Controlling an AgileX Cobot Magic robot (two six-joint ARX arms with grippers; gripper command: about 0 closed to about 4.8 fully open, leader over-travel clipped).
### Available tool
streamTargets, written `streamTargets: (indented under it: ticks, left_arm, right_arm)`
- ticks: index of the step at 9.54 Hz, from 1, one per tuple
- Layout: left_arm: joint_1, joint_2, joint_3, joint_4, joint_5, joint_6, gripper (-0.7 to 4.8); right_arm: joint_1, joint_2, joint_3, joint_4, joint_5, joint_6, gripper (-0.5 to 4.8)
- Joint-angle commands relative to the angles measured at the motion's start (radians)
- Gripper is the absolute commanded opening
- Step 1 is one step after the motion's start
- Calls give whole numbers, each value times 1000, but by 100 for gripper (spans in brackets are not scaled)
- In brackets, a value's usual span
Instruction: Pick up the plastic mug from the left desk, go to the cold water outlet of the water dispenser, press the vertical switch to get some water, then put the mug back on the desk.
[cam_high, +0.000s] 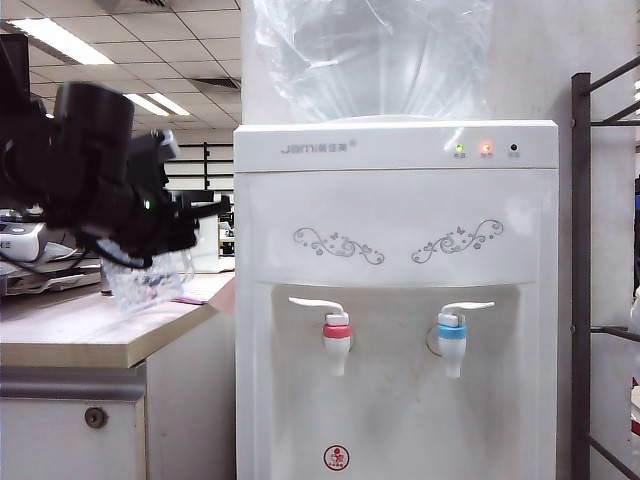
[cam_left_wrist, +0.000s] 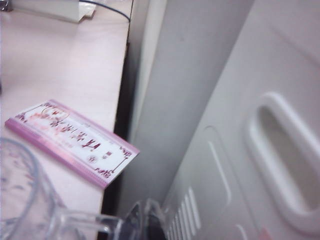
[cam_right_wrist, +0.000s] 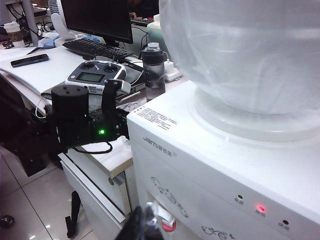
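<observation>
left hand (cam_high: 150, 262): clamped on plastic mug (cam_high: 145, 283), fingertips hidden | right hand (cam_right_wrist: 145, 225): cropped blur, grip unreadable

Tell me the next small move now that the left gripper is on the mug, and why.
Probably lift it straight up. The left gripper is shut on the plastic mug by its handle, low over the left desk, beside a pink card. The cold water outlet stands lower and well across the water dispenser.
</observation>
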Motion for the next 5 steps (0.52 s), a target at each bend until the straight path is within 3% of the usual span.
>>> streamTargets:
  ticks: [1,2,5]
  left_arm:
    - [0,-127,-2,-117,16,72,-6]
    - [0,-198,-2,-161,127,121,-6]
    - [0,-405,-3,-324,225,170,-7]
  right_arm:
    - [1,-2,4,13,2,-3,-1]
    - [1,-3,4,14,2,-3,-1]
    - [1,-3,4,14,2,-3,-1]
